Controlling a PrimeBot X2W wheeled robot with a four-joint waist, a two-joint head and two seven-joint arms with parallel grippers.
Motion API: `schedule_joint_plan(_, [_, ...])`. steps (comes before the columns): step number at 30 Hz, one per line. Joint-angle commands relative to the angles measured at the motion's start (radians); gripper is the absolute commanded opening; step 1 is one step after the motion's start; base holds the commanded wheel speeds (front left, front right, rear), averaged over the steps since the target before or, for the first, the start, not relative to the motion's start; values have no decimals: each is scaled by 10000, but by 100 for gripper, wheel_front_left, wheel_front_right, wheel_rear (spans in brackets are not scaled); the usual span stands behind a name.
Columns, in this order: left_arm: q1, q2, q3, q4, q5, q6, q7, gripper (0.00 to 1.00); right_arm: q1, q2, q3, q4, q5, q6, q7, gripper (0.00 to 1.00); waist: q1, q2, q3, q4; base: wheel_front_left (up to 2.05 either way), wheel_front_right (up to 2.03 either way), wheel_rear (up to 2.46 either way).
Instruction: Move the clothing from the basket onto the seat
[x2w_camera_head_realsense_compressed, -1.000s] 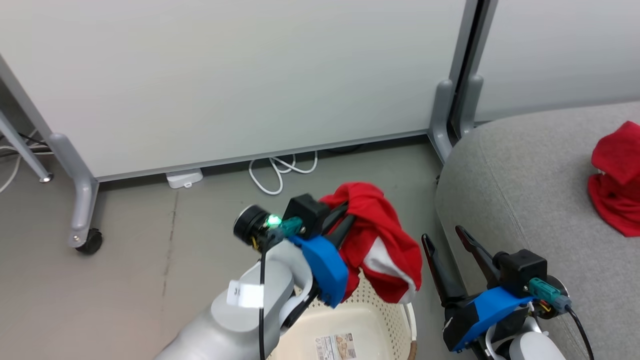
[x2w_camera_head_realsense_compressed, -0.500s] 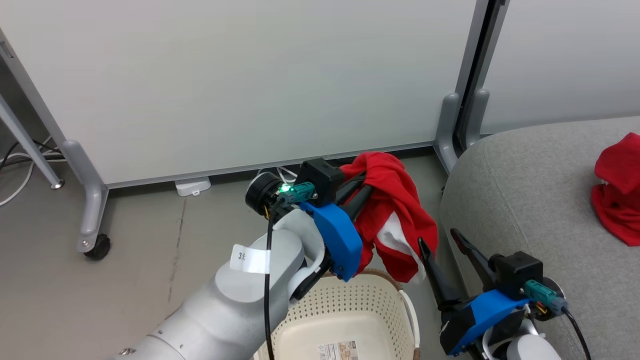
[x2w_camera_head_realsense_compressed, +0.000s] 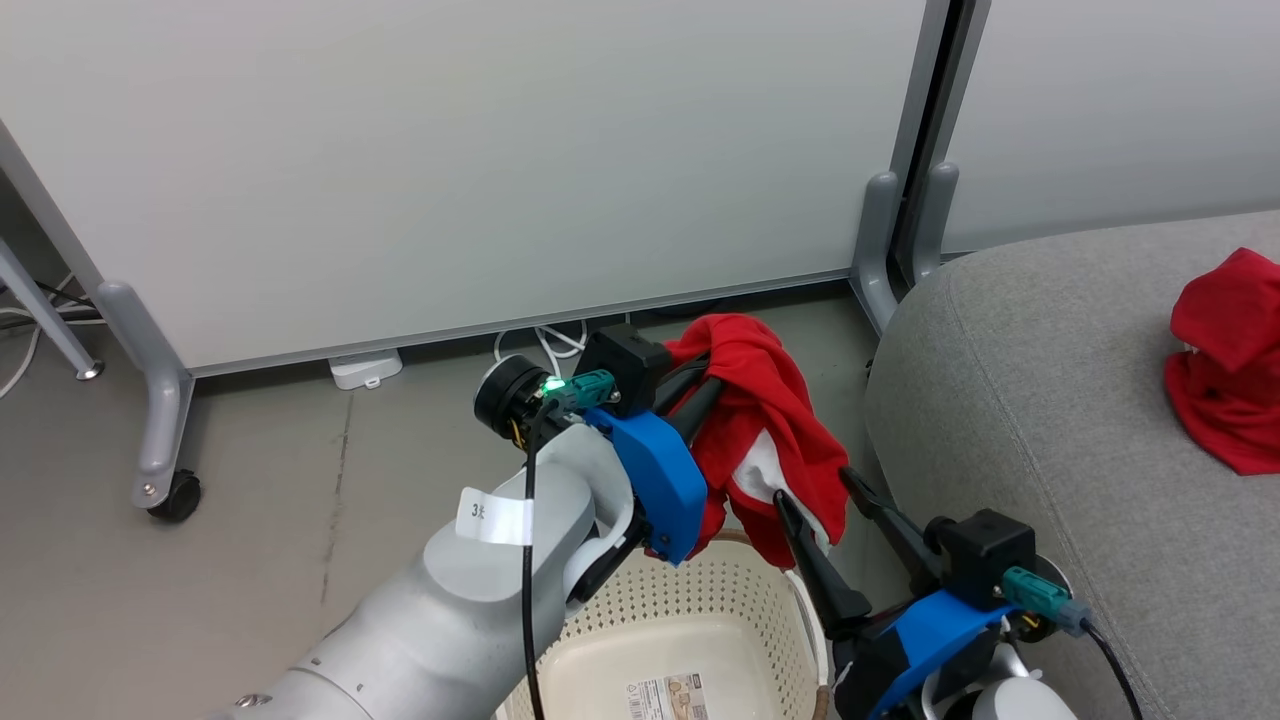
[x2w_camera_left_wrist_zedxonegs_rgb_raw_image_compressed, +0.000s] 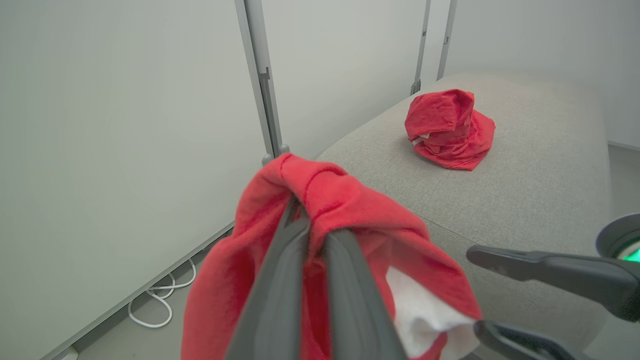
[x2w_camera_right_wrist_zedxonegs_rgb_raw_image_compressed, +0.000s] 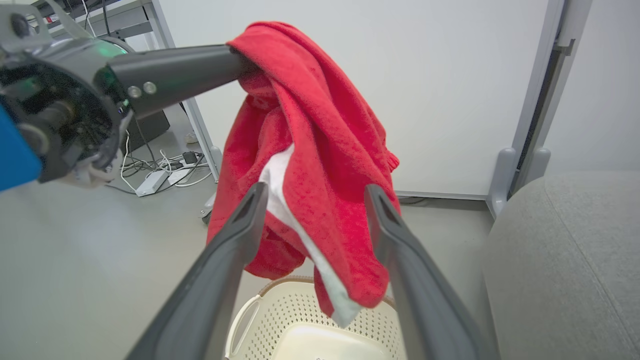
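Observation:
My left gripper (x2w_camera_head_realsense_compressed: 705, 385) is shut on the red garment with white trim (x2w_camera_head_realsense_compressed: 770, 400), which hangs from it above the basket (x2w_camera_head_realsense_compressed: 690, 600). In the left wrist view the fingers (x2w_camera_left_wrist_zedxonegs_rgb_raw_image_compressed: 295, 260) pinch a fold of this garment (x2w_camera_left_wrist_zedxonegs_rgb_raw_image_compressed: 350, 210). My right gripper (x2w_camera_head_realsense_compressed: 812, 485) is open just right of the basket, its fingers close to the cloth's lower edge. In the right wrist view the garment (x2w_camera_right_wrist_zedxonegs_rgb_raw_image_compressed: 320, 125) dangles between and beyond its open fingers (x2w_camera_right_wrist_zedxonegs_rgb_raw_image_compressed: 240, 235). The plain red garment (x2w_camera_head_realsense_compressed: 1225, 400) lies crumpled on the grey seat (x2w_camera_head_realsense_compressed: 1050, 380). The basket's base carries a paper label.
White partition panels stand behind on grey legs, one with a caster (x2w_camera_head_realsense_compressed: 178, 495). White cables (x2w_camera_head_realsense_compressed: 545, 345) and a white adapter (x2w_camera_head_realsense_compressed: 365, 367) lie on the floor by the panel's foot. The seat's rounded corner is close to my right arm.
The left gripper has lifted the trimmed garment higher above the basket. The right gripper has moved left, closer to the hanging cloth. The camera has shifted a little.

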Motion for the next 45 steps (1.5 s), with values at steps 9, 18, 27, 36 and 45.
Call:
schedule_joint_plan(9, [-291, 2, -307, 10, -298, -18, -161, 0, -259, -14, 573, 342, 15, 1, 238, 100, 0, 0, 34, -8, 0, 0, 0])
schedule_joint_plan(18, [-338, 3, -631, -149, -540, -18, -171, 0, -1542, -12, 938, 1866, -256, 1, 344, 100, 0, 0, 6, 5, 0, 0, 0])
schedule_joint_plan(27, [-406, 1, -865, -260, -701, -18, -161, 0, -2814, -14, 1618, 3525, -182, 1, 273, 100, 0, 0, -31, 66, 0, 0, 0])
schedule_joint_plan(36, [-481, 0, -1031, -178, -775, -19, -181, 0, -3414, -14, 2075, 4423, 277, 1, -42, 0, 0, 0, -1, 111, 0, 0, 0])
schedule_joint_plan(45, [-535, 1, -1080, 2, -863, -14, -265, 0, -3551, -14, 2107, 4789, 495, 1, -349, 0, 0, 0, 1, 10, 0, 0, 0])
